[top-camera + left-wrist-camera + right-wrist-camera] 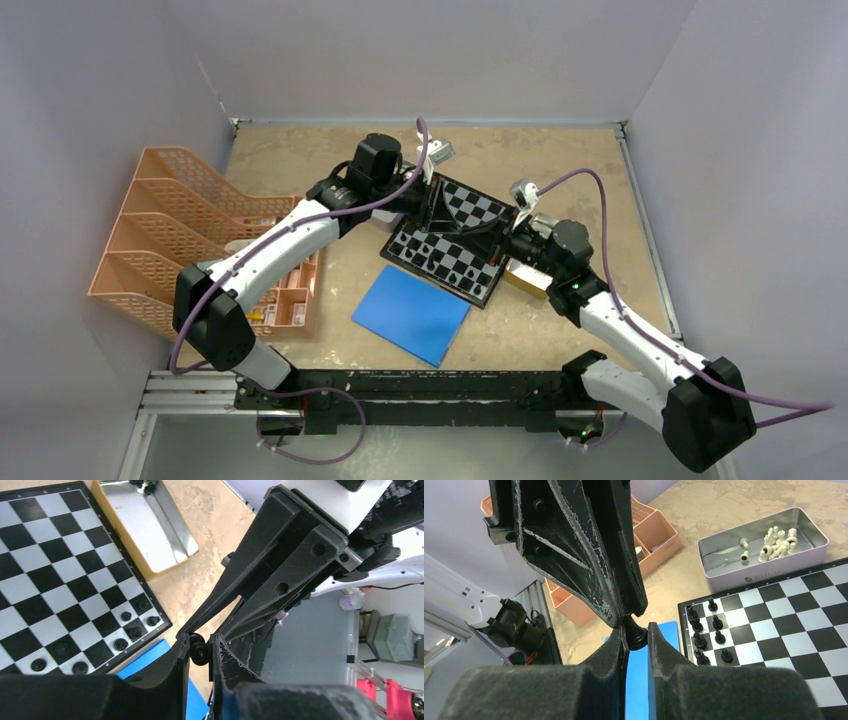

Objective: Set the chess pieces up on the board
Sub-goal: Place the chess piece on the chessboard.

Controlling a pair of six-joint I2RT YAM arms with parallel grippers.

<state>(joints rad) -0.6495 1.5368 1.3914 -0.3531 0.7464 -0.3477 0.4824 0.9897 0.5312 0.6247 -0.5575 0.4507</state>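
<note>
Both grippers meet above the board (473, 206), each holding the same black chess piece (200, 649). In the left wrist view my left gripper (201, 652) has both fingers pressed against the piece's sides. In the right wrist view my right gripper (637, 637) is shut on the piece's base (636, 635), with the left gripper's tips at its top. Several black pieces (704, 632) stand in two rows along one edge of the board (784, 610). Cream pieces (776, 540) lie in an open silver tin (724, 562).
A blue square sheet (411, 313) lies in front of the board. A second, yellow-sided tin (145, 525) sits beside the board and holds a few black pieces. An orange file rack (160, 230) and an orange tray (293, 290) stand at the left.
</note>
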